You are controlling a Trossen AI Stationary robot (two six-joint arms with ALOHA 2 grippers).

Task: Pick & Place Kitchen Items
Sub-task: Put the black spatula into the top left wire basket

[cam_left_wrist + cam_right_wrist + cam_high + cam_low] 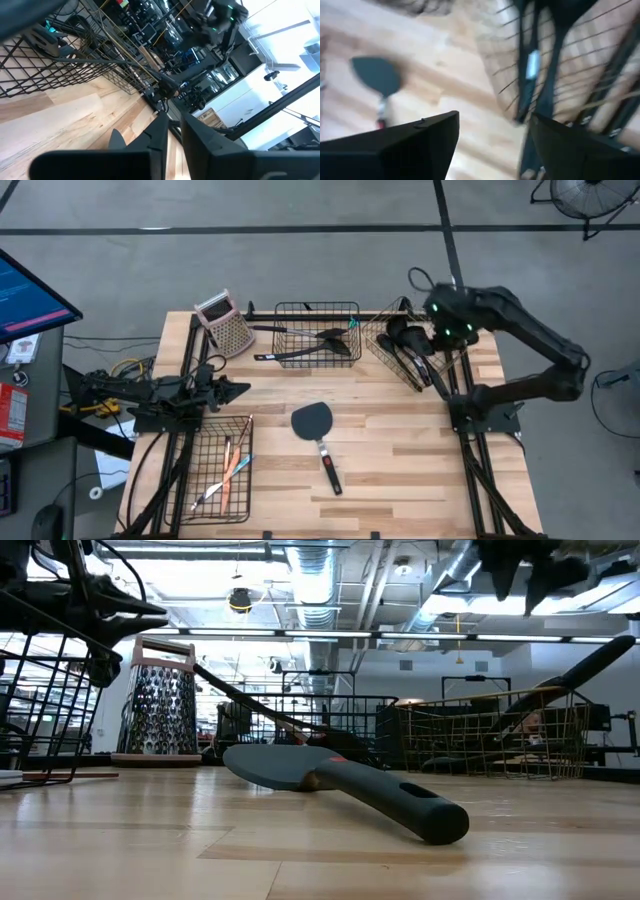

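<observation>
A black flat spatula (pixel 313 421) lies on the table's middle, its blade toward the far edge and its handle (pixel 329 468) toward the near edge; it also shows in the low view (pixel 300 768). My right gripper (pixel 492 134) is open and empty, held above the gold wire basket (pixel 400 352) at the far right, where black long-handled utensils (pixel 547 60) lie. My left gripper (pixel 238 390) is shut and empty, held level at the table's left and pointing right. Small orange, teal and silver tools (pixel 232 468) lie in the near left basket.
A black wire basket (pixel 317 330) at the far middle holds black utensils. A box grater (pixel 228 328) stands at the far left. A flat mesh basket (pixel 205 442) sits at the near left. Bare wood lies around the spatula and toward the near right.
</observation>
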